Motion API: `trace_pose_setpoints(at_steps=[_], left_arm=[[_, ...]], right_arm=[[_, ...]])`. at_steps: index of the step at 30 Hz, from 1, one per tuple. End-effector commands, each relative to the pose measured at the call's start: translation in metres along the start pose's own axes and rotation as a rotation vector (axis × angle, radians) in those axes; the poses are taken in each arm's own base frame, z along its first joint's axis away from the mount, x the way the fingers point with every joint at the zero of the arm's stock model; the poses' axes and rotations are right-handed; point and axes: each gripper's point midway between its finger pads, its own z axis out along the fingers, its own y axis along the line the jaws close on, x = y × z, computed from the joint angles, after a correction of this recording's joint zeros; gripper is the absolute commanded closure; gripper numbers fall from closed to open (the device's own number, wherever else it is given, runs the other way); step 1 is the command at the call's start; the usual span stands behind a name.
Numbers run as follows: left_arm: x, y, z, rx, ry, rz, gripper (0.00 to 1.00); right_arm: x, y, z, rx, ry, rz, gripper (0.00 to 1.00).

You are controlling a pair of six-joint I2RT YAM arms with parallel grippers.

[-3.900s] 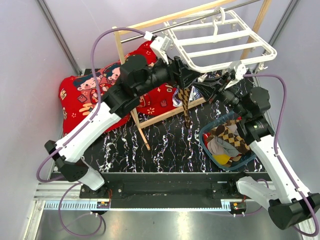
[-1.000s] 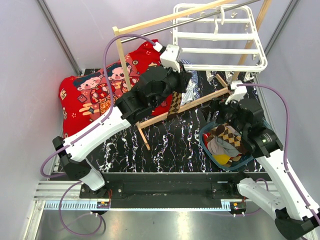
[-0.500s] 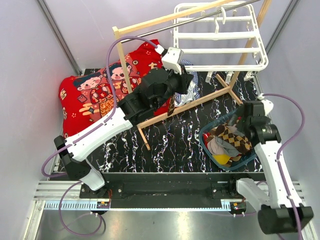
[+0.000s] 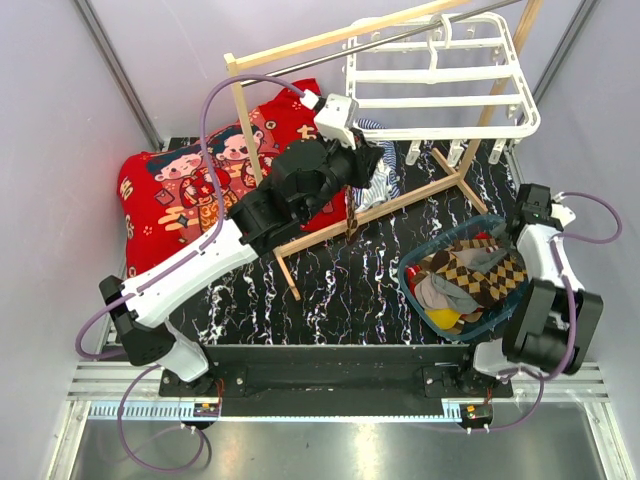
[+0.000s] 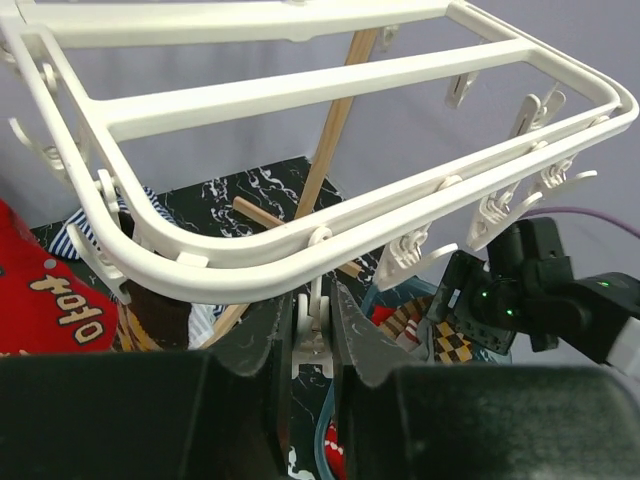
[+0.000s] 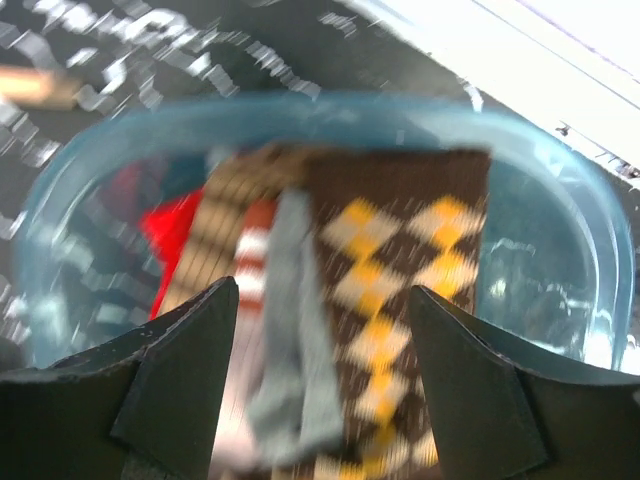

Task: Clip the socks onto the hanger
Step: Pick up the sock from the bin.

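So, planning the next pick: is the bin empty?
Not empty: checkered and grey socks lie piled inside the bin, seen in top and right wrist views.

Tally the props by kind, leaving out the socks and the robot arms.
White hanger: 1
Wooden rack: 1
Blue basket: 1
Red cushion: 1
Striped cloth: 1
Total: 5

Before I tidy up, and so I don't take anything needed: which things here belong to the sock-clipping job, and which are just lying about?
Job in hand:
white hanger
checkered socks
grey sock
blue tub holding the socks

Just lying about:
red cushion
striped cloth
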Motion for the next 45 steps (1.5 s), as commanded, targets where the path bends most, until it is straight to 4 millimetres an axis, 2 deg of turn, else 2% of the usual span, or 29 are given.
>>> trace_pose_setpoints(at_steps=[1,7,13,16,17,19,20,25,27,33,39,43,45], left_arm=[[-0.028,-0.008,-0.015,0.045,-0.071,-0.026,0.86],[-0.027,-0.008,-0.015,0.047,-0.072,-0.031,0.86],[-0.026,-0.010,-0.013,0.051,-0.067,-0.033,0.86],[-0.023,-0.010,-0.012,0.050,-0.059,-0.040,0.87],[-0.023,-0.010,-0.012,0.051,-0.057,-0.039,0.87],[-0.025,-0.010,-0.013,0.051,-0.060,-0.040,0.86],[-0.024,-0.009,-0.012,0.047,-0.060,-0.038,0.86],[-0.028,-0.011,-0.013,0.053,-0.063,-0.038,0.86],[-0.027,-0.013,-0.013,0.059,-0.056,-0.039,0.86],[-0.030,-0.013,-0.014,0.058,-0.058,-0.038,0.86],[-0.037,-0.013,-0.015,0.058,-0.070,-0.034,0.86],[-0.038,-0.013,-0.016,0.056,-0.073,-0.036,0.86],[-0.037,-0.013,-0.017,0.055,-0.071,-0.036,0.86]], right_arm=[[-0.036,-0.005,0.022,0.057,-0.083,0.116,0.24],[-0.020,-0.029,0.049,0.088,-0.018,0.178,0.35],[-0.004,-0.033,0.058,0.047,0.019,0.223,0.50],[-0.002,-0.033,0.063,0.039,0.029,0.247,0.54],[0.001,-0.033,0.064,0.040,0.040,0.251,0.60],[0.004,-0.034,0.064,0.040,0.045,0.257,0.67],[0.003,-0.035,0.064,0.042,0.040,0.259,0.76],[-0.019,-0.030,0.043,-0.002,-0.036,0.293,0.97],[-0.031,-0.027,0.030,-0.032,-0.071,0.314,0.98],[-0.040,-0.019,-0.005,-0.138,-0.109,0.326,0.98],[-0.027,0.006,-0.028,-0.272,-0.090,0.257,0.96],[-0.014,0.015,-0.026,-0.313,-0.056,0.213,0.90],[-0.003,0.032,-0.026,-0.394,-0.006,0.179,0.87]])
